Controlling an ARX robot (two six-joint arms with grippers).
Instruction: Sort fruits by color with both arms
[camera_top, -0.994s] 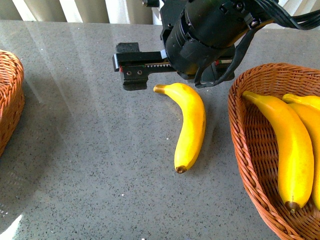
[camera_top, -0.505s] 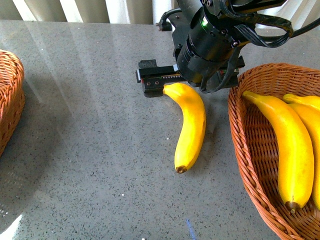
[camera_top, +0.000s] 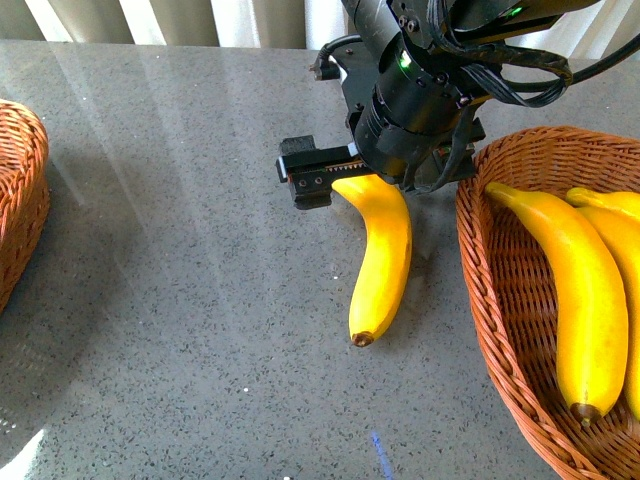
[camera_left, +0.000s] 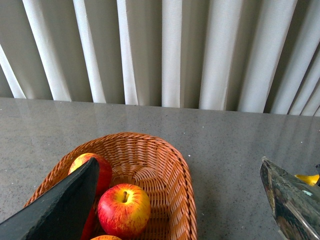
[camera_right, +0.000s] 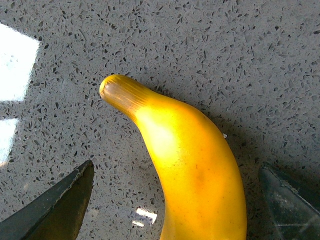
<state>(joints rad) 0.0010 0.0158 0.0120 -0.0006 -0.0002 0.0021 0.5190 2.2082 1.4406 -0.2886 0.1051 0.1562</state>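
1. Grey speckled stone table (camera_top: 180, 300); white curtains (camera_left: 170, 50) behind.
2. Loose banana (camera_top: 385, 250) lies on the table, beside the right basket (camera_top: 480, 290) of bananas (camera_top: 570, 290).
3. Right gripper (camera_right: 175, 172) jaws spread, straddling its stem end without touching; the arm hides the stem in the front view.
4. Left gripper (camera_left: 179, 165) jaws apart, empty, over the left basket (camera_left: 186, 200) of apples (camera_left: 124, 207).

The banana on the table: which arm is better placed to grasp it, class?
Right. The right gripper, open, straddles the banana near its stem; the left gripper hangs over the apple basket.

place: indoor room, kind unclear | speckled grey stone surface (camera_top: 180, 300) carrying wicker baskets (camera_top: 497, 300) | pale pleated curtains (camera_left: 170, 50) hanging behind
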